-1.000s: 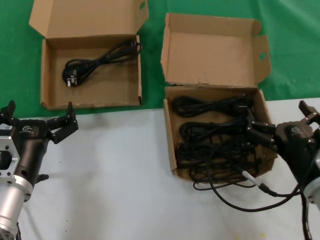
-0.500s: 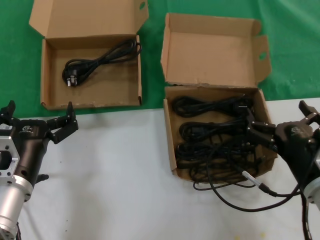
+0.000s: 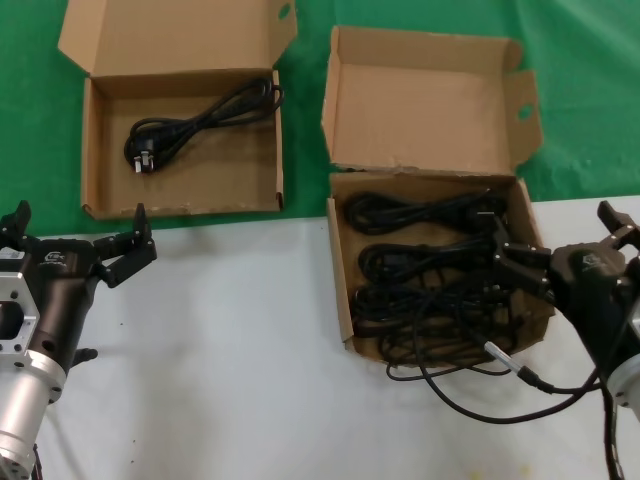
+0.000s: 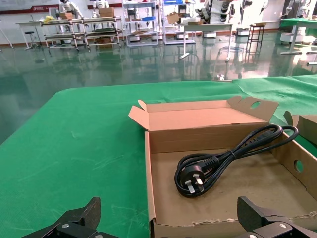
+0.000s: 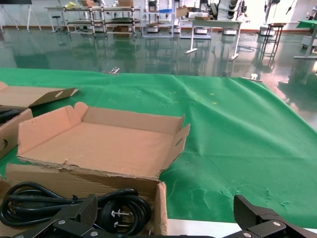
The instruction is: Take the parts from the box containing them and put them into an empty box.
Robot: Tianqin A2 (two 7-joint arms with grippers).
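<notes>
Fingers of the left gripper [image 3: 72, 245] stood spread apart with nothing between them, well above the white table [image 3: 240, 350]. Just beyond its tips sat the neat-walled carton [image 3: 98, 160] on the green cloth [image 3: 30, 120], lid folded back away from the gripper. One power cable [image 3: 190, 125] lay coiled on that carton's floor, its three-pin plug [image 4: 192, 179] nearest the gripper and its cord trailing off toward the far wall.

Well off to that gripper's right, the ragged-edged carton [image 3: 340, 290] rested across the seam of cloth and table, its side-flapped lid [image 3: 420, 105] tilted back. Inside lay a tangle of black power cables [image 3: 420, 265], several coils packed side by side. A thin cable with a metal connector [image 3: 500, 355] curled on the table just in front of this carton.

The right gripper [image 3: 565, 255] hovered at the carton's right wall, fingers wide open and empty, one fingertip [image 3: 510, 252] above the nearest cables. From its wrist camera, a coil and plug [image 5: 119, 212] lay just ahead of it.
</notes>
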